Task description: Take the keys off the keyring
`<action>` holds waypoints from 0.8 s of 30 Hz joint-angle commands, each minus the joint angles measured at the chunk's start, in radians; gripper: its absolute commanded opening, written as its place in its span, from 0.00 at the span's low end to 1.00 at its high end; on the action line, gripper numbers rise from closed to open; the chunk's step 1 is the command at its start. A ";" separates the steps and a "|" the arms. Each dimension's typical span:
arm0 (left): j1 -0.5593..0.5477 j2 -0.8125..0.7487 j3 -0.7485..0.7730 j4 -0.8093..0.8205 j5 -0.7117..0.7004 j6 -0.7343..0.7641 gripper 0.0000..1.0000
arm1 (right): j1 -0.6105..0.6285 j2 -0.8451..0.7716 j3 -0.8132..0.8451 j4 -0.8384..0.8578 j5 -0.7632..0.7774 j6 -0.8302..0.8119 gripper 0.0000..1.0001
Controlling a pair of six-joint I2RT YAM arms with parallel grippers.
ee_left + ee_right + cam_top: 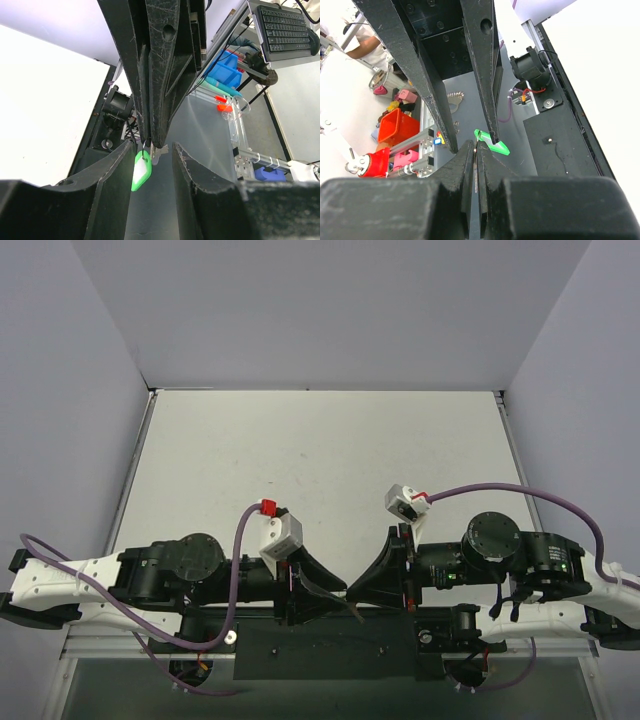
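Both grippers meet high at the near edge of the table, above the arm bases. My right gripper (476,146) is shut on the small silver key (158,153), whose thin metal edge shows between its pads. The green keyring (141,171) hangs from a small wire loop just under the right gripper's tips (152,142). My left gripper (153,146) is open, with one finger on each side of the hanging keyring (493,146) and key; the keyring lies close to the left finger (107,185). From above, the left gripper (343,600) and right gripper (353,591) hide both pieces.
The white table (320,460) stretches away behind the grippers. Below them lie the black base plate (325,650) and a grey floor. Blue bins (227,67), a keyboard (285,27) and red bins (395,127) sit off the table. Purple cables (500,490) loop from each wrist.
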 commanded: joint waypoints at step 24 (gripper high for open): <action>-0.004 0.031 0.017 0.010 -0.047 -0.028 0.00 | -0.003 -0.034 0.015 0.030 0.104 0.003 0.00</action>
